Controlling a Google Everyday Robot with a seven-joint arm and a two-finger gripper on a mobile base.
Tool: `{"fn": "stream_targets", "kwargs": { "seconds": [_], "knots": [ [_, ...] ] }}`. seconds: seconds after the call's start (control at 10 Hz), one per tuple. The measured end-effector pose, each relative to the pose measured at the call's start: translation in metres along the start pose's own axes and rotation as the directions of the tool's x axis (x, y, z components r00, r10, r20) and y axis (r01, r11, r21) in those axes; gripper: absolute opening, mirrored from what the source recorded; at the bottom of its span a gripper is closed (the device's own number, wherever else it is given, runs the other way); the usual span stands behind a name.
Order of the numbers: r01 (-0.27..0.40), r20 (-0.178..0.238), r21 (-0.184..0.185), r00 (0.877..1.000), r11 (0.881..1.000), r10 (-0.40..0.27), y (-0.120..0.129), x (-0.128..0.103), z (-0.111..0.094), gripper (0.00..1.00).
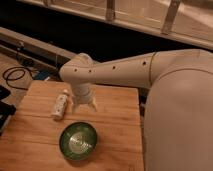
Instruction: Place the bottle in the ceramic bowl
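A small white bottle (60,105) lies on its side on the wooden table (115,125), its capped neck pointing away toward the back. My gripper (84,107) hangs just to the right of it, fingers pointing down at the tabletop and open, with nothing between them. The left finger is well above the height of the bottle; they do not touch. The dark-green ceramic bowl (78,141) sits nearer the front, just below the gripper, and holds nothing.
My white arm (150,75) reaches in from the right over the table. A black cable (14,76) coils on the floor at the left. A metal rail (35,45) runs behind the table.
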Motion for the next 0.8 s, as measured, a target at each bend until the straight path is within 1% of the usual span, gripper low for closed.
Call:
{"fn": "stream_targets", "kwargs": {
  "seconds": [0.4, 0.5, 0.6, 0.7, 0.8],
  "knots": [
    [0.000, 0.004, 0.004, 1.000, 1.000, 0.000, -0.001, -0.001, 0.000, 0.65],
    [0.026, 0.043, 0.022, 0.999, 0.999, -0.027, 0.002, -0.008, -0.006, 0.65],
    [0.048, 0.073, 0.027, 0.996, 0.998, -0.050, 0.009, -0.014, -0.011, 0.65],
    [0.081, 0.108, 0.031, 0.991, 0.996, -0.084, 0.022, -0.024, -0.018, 0.65],
    [0.124, 0.141, 0.039, 0.982, 0.991, -0.129, 0.040, -0.036, -0.023, 0.65]
  ]
}}
